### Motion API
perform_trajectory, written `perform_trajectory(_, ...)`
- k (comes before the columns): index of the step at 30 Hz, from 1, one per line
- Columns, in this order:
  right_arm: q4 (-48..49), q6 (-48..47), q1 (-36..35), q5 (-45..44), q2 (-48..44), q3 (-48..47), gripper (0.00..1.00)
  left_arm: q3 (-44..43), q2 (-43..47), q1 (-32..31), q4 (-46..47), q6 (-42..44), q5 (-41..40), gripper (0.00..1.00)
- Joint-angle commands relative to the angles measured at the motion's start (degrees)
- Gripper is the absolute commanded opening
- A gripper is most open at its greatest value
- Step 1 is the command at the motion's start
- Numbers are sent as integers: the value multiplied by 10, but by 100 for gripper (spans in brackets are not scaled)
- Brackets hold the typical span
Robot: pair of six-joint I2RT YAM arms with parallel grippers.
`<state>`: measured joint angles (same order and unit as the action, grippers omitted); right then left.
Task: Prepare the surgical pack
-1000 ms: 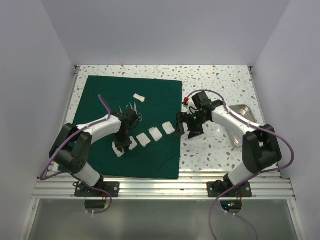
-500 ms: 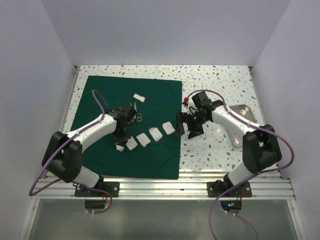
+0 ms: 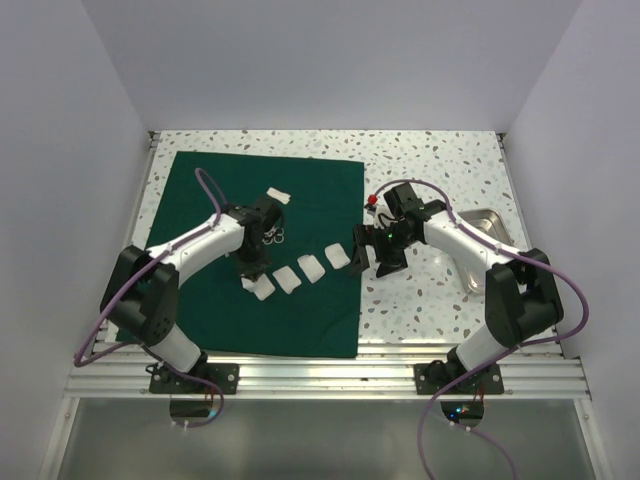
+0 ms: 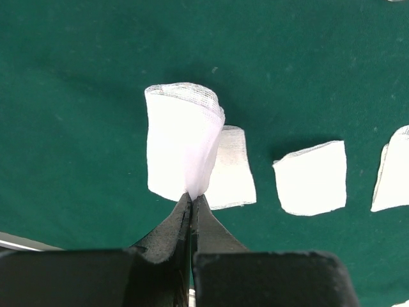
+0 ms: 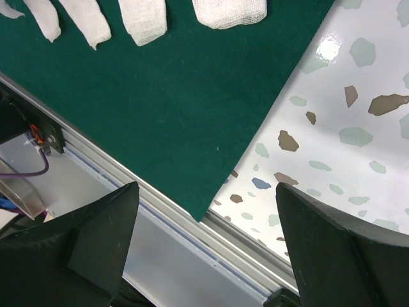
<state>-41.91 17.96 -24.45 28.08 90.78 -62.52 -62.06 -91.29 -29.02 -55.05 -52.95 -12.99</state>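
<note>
- Left gripper (image 4: 192, 199) pinches a gauze square (image 4: 182, 137) tight above the green cloth (image 4: 77, 64).
- Best laid flat, on top of the second square (image 4: 235, 171) under its tips.
- Right gripper (image 5: 208, 220) gapes, empty.

White arms (image 3: 195, 248), black joints (image 3: 520, 292), seemingly purple cables (image 3: 567, 290).
</note>
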Motion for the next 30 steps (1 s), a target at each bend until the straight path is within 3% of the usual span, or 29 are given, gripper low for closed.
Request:
perform_trajectory(1, 9, -7, -3, 6, -3, 1, 92, -34, -16, -11, -25, -11, 11, 0)
perform_trajectory(18, 10, -10, -2, 3, -6, 6, 92, -97, -57, -56, -116, -69, -20, 0)
perform_trajectory(30, 10, -10, -2, 2, -11, 6, 93, -88, -84, -66, -95, -78, -12, 0)
